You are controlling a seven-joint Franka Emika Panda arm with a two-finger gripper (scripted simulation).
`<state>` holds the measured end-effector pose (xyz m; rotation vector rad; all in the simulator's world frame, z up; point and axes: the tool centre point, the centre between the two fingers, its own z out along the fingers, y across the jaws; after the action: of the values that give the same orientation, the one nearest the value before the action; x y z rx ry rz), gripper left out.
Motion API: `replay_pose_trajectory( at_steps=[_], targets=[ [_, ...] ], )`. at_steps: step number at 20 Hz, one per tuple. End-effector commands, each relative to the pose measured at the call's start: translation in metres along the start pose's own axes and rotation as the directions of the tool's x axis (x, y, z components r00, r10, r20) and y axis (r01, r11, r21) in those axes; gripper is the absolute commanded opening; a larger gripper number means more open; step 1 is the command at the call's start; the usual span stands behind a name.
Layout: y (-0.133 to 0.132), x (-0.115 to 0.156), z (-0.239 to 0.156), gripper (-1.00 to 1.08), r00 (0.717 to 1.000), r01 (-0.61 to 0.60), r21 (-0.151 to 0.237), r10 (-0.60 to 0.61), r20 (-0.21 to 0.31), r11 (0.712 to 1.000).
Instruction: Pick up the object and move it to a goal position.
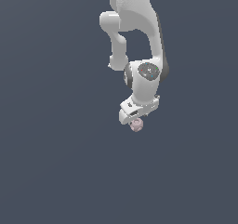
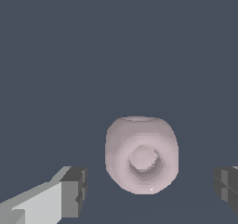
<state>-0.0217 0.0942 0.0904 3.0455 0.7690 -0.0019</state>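
While the pincer (image 2: 148, 190) gapes wide, the object (image 2: 142, 154) lies between its fingers (image 2: 74, 190), untouched.

Exterior view: the grey desk (image 1: 51, 172) lies bare on every side of the arm (image 1: 139, 37), offering open passage toward the exterior view's left, right and foreground. The only body near the gripper (image 1: 135, 118) is the pale pink object (image 1: 136, 125), just below it. Wrist view: the object (image 2: 142, 154) sits between the two dark fingers (image 2: 74, 190), with a clear gap of desk showing on each side of it; neither finger touches it. Beyond the object the desk surface is unobstructed.
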Motion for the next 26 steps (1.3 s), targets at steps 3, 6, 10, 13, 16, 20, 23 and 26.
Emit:
replay_pose_trajectory(
  at_steps=[3,6,10,13,16,20,23,26],
  targets=[
    [0.0,0.0,0.001,1.0,1.0,0.0,0.0,0.0,0.0,1.0],
    [0.0,0.0,0.009,1.0,1.0,0.001,0.0,-0.001,0.0,1.0],
    [-0.001,-0.001,0.027,1.0,1.0,0.004,0.0,-0.004,-0.001,1.0],
    [-0.001,-0.001,0.041,1.0,1.0,0.006,0.0,-0.006,-0.001,1.0],
    [-0.001,0.0,0.049,1.0,1.0,0.007,0.0,-0.007,-0.001,1.0],
    [-0.001,0.0,0.051,-1.0,1.0,0.007,0.0,-0.007,-0.001,1.0],
    [-0.001,0.0,0.051,-1.0,1.0,0.007,0.0,-0.007,-0.001,1.0],
    [-0.001,0.0,0.051,-1.0,1.0,0.007,0.0,-0.007,-0.001,1.0]
  ],
)
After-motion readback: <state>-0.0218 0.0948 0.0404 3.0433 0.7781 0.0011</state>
